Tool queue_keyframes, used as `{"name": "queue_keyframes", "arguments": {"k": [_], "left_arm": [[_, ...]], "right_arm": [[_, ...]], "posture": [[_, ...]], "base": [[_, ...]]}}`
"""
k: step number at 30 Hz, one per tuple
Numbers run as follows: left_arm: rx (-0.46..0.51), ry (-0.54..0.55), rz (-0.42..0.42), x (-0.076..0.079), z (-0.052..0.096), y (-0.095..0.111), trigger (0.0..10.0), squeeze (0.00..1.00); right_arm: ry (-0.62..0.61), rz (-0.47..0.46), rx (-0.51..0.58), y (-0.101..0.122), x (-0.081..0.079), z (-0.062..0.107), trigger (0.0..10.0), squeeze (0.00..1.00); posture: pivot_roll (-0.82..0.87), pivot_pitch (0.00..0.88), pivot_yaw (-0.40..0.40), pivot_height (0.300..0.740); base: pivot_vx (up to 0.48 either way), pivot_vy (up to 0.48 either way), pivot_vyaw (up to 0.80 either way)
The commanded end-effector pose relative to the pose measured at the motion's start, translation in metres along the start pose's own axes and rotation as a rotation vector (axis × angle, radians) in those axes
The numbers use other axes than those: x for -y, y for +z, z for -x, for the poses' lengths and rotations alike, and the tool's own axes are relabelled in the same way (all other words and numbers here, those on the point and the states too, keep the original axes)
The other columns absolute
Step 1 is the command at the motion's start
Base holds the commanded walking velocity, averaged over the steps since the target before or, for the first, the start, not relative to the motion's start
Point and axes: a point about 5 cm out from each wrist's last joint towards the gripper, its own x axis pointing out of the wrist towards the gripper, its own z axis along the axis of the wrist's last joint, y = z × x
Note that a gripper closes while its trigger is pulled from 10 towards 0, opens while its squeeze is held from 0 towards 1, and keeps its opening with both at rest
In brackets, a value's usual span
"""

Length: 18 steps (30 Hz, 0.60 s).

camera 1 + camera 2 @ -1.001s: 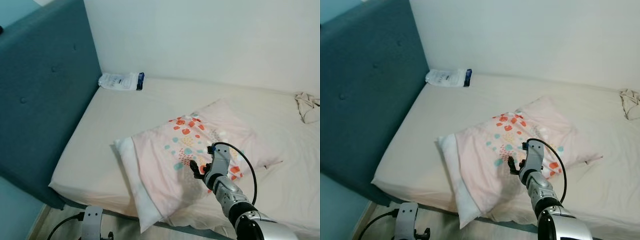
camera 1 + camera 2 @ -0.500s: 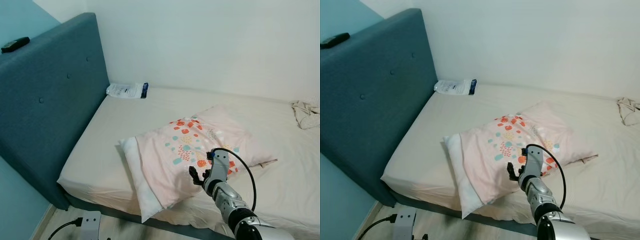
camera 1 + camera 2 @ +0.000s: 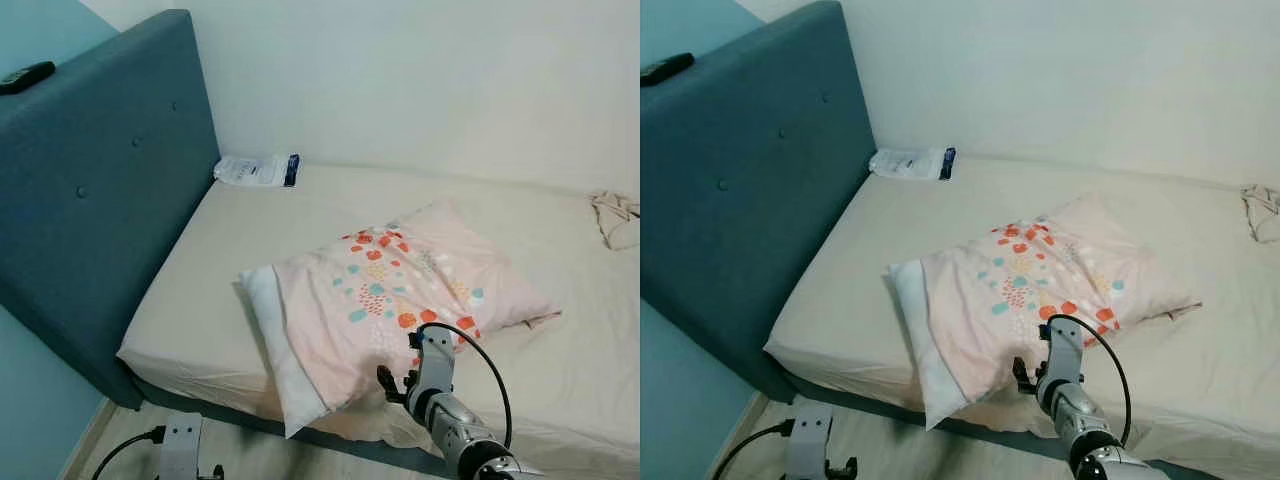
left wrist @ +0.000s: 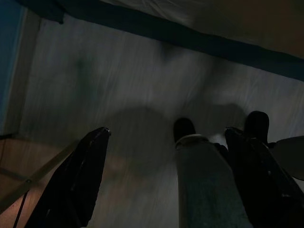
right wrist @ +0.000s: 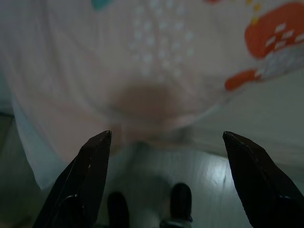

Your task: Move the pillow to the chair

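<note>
A pale pink pillow with red, teal and yellow shapes lies slanted on the bed, its white end near the front edge. My right gripper hovers at the pillow's near edge, just off the mattress front. The right wrist view shows its fingers spread open, nothing between them, with the pillow close ahead. My left arm hangs idle beside the bed. Its gripper is open over the floor.
A tall teal headboard stands on the left with a dark remote on top. At the bed's head lies a white packet, and crumpled cloth at the far right. Wooden floor runs below the front edge.
The camera has shifted. Relative to the pillow, my right gripper has drawn back from over the patterned top to the near edge. It stays open.
</note>
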Motion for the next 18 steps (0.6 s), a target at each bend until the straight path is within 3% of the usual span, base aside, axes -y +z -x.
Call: {"name": "queue_keyframes", "arguments": {"k": [1,7,11,18], "left_arm": [[-0.021,-0.008,-0.008,0.001,0.001,-0.004,10.0,0.0],[0.011,-0.007,0.019,0.0,-0.002,0.006,10.0,0.0],[0.025,-0.038,-0.017,0.006,-0.003,0.01,10.0,0.0],[0.027,-0.044,-0.012,0.008,-0.002,0.009,10.0,0.0]], "right_arm": [[0.004,0.017,-0.049,-0.013,0.0,0.002,10.0,0.0],[-0.008,0.0,-0.046,-0.013,0.001,0.002,10.0,0.0],[-0.006,0.001,-0.045,-0.013,0.001,0.003,10.0,0.0],[-0.003,0.001,-0.05,-0.016,0.0,0.003,10.0,0.0]], "posture": [[-0.11,0.054,-0.006,0.74],[-0.12,0.059,-0.002,0.74],[-0.12,0.062,-0.001,0.74],[-0.11,0.066,-0.001,0.74]], "base": [[0.0,0.0,0.0],[0.0,0.0,0.0],[0.427,0.0,0.0],[0.48,0.0,0.0]]}}
